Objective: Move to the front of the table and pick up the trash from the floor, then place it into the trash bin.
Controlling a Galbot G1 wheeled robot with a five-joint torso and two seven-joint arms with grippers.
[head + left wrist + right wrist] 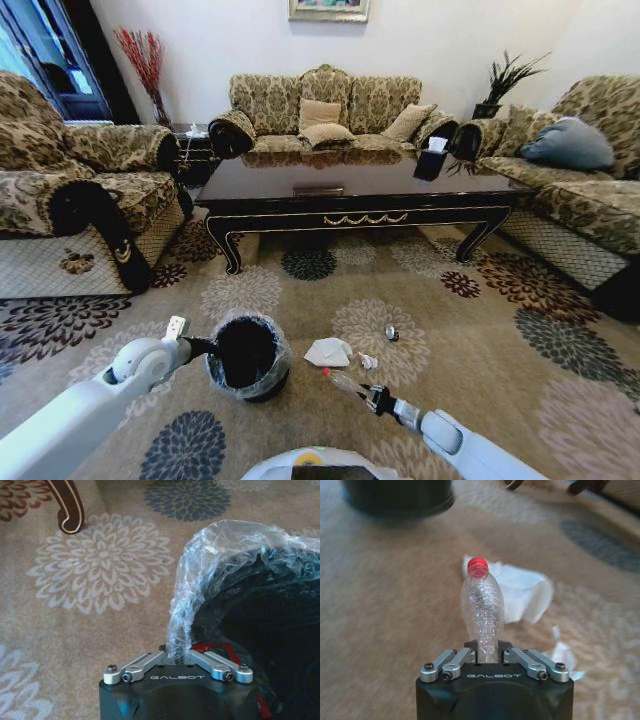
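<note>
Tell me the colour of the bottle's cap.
Red; the cap on the bottle shows best in the right wrist view.

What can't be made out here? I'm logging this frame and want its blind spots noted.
- Trash bin inside: dark in the head view, contents unreadable.
- Small round object on the floor: too small to identify.
- Bottle base: hidden inside the right gripper.
- Bin rim under the liner: covered at the left gripper.

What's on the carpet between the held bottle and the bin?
Bare carpet between bottle and trash bin in head view; paper wad sits just beyond.
</note>
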